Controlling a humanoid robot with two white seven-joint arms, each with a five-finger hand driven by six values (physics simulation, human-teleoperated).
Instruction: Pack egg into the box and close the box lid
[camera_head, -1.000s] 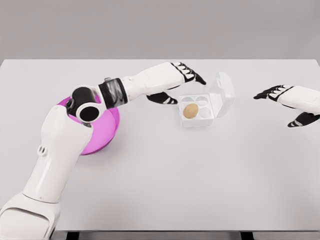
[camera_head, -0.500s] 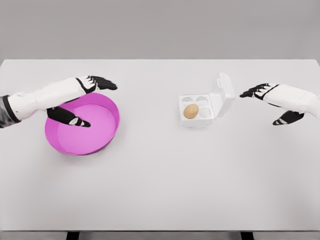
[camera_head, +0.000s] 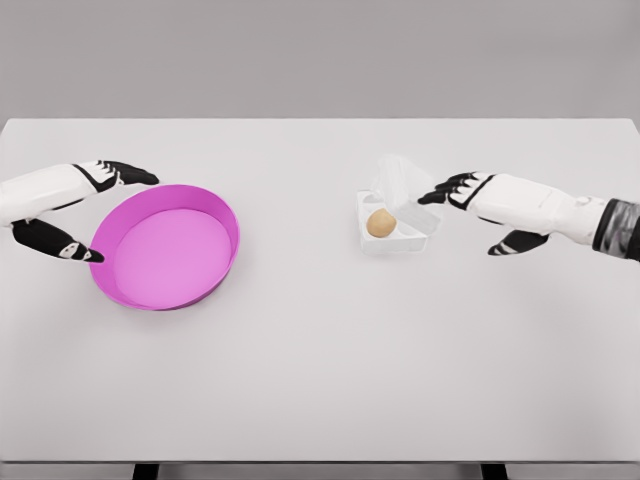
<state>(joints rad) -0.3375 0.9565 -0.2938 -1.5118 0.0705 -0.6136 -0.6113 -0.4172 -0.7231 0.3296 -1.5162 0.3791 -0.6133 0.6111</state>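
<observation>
Right robot hand — fingers spread, empty — just right of half-raised lid; egg in box — left robot hand far off.

Single view: head camera, set high at the near edge of the white tabletop, tilted downward and facing the far edge. Middle distance; full tabletop width in frame, grey backdrop beyond. No second view.
</observation>
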